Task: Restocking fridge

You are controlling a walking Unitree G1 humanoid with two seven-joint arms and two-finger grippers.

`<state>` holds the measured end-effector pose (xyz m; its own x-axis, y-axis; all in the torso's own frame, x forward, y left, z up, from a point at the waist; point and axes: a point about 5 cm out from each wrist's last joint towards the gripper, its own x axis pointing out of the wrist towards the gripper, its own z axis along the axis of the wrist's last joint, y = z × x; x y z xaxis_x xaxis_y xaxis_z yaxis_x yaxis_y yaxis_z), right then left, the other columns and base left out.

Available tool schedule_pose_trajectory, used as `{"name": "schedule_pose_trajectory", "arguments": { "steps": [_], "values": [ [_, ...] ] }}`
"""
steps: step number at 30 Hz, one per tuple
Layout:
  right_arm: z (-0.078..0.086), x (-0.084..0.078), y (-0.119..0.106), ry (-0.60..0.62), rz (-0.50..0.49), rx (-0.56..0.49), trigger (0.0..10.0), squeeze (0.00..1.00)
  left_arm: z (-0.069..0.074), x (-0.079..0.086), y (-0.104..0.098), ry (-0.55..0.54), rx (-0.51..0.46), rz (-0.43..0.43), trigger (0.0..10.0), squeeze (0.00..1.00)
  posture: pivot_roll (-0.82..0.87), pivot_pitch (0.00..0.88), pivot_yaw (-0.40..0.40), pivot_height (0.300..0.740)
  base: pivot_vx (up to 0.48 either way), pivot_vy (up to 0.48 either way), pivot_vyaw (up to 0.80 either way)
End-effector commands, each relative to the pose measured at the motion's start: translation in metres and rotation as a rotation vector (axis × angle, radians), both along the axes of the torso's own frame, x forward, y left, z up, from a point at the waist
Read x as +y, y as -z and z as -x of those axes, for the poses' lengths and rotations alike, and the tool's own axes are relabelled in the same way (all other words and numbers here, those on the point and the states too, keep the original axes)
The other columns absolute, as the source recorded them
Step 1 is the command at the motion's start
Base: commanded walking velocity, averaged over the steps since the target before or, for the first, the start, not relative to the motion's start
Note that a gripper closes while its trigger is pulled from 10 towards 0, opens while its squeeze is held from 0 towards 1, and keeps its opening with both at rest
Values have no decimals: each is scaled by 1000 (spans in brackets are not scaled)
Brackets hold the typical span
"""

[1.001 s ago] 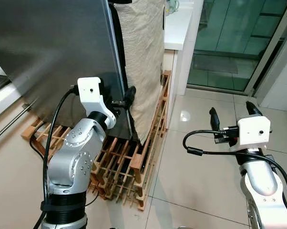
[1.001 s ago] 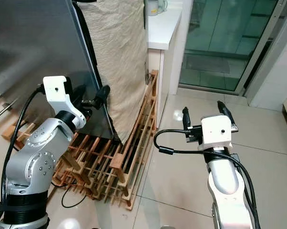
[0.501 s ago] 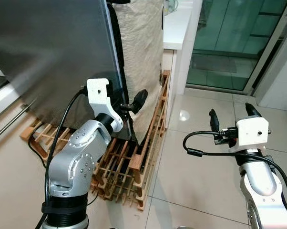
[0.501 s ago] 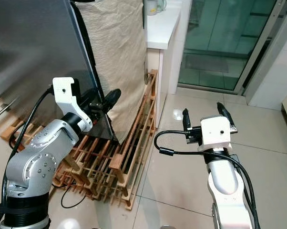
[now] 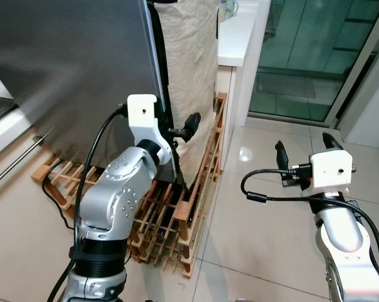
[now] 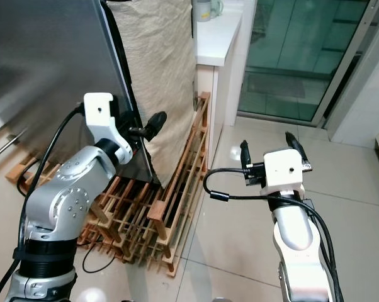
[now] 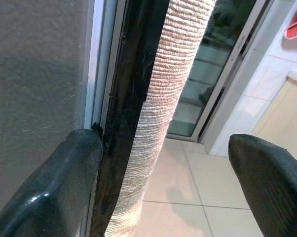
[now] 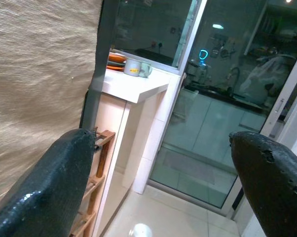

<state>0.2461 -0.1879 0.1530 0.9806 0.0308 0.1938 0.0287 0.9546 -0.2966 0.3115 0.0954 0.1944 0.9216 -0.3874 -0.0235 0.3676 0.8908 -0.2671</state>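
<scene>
Fridge door, a broad sheet of brushed steel, fills the upper part of the scene beside the robot's left arm, and it is the landmark for everything else. Over the past second the left end effector has shifted slightly to the right at the door's free edge; its two black fingers are apart, one finger pressed against the dark rubber seal on the door's edge and the other hanging free on the far side, so the edge sits between them without being clamped. Just beyond that edge hangs a beige woven cloth, and below the door lies a wooden slatted rack on the tiled floor. A white worktop carrying a mug stands past the cloth. The right end effector hovers well away from the door over bare tiles, fingers spread and empty. Judging by this, the robot is hooking the door to pull it open; no groceries are in view, so restocking has barely begun.
</scene>
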Motion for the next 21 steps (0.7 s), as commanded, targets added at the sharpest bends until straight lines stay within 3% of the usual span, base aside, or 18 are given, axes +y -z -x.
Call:
{"name": "schedule_pose_trajectory", "arguments": {
  "steps": [1, 4, 6, 8, 9, 10, 11, 12, 15, 18, 21],
  "values": [
    [0, 0, 0, -2, 9, -5, 10000, 0, -3, -2, -8, -2, -36, -6, 10000, 0, -193, 0, 70, 740, 0, 0, 0],
    [-1, 0, -1, -3, 10, -8, 10000, 0, -4, -3, -8, -5, -38, -10, 10000, 0, -193, 0, 70, 740, 0, 0, 0],
    [-6, -4, -7, 13, 15, -29, 10000, 0, -9, -34, -24, 160, -91, 101, 10000, 0, -207, 0, 72, 740, 0, 0, 0],
    [-9, -5, -9, 19, 14, -38, 10000, 0, -4, -65, -37, 366, -145, 189, 10000, 0, -203, 0, 68, 740, 0, 0, 0],
    [-9, -5, -9, 19, 14, -38, 10000, 0, -4, -65, -37, 366, -145, 189, 10000, 0, -203, 0, 68, 740, 0, 0, 0],
    [-10, -4, -9, 19, 10, -37, 10000, 0, 0, -77, -41, 467, -157, 230, 10000, 0, -202, 0, 66, 740, 0, 0, 0],
    [-10, -4, -9, 19, 10, -37, 10000, 0, 0, -77, -41, 467, -157, 230, 10000, 0, -202, 0, 66, 740, 0, 0, 0],
    [-9, 0, -7, 7, -5, -35, 10000, 0, 9, -104, -47, 685, -165, 353, 10000, 0, -202, 0, 65, 740, 0, 0, 0],
    [-6, 7, -3, -9, -14, -27, 10000, 0, 18, -136, -69, 881, -226, 489, 10000, 0, -227, 0, 80, 740, 0, 0, 0],
    [-3, 6, 0, 7, -21, -18, 10000, 0, 40, -154, -92, 1043, -298, 554, 10000, 0, -240, 0, 91, 740, 0, 0, 0],
    [-1, 3, 1, 22, -21, -14, 10000, 0, 56, -155, -100, 1155, -331, 575, 10000, 0, -249, 0, 100, 740, 0, 0, 0]
  ]
}}
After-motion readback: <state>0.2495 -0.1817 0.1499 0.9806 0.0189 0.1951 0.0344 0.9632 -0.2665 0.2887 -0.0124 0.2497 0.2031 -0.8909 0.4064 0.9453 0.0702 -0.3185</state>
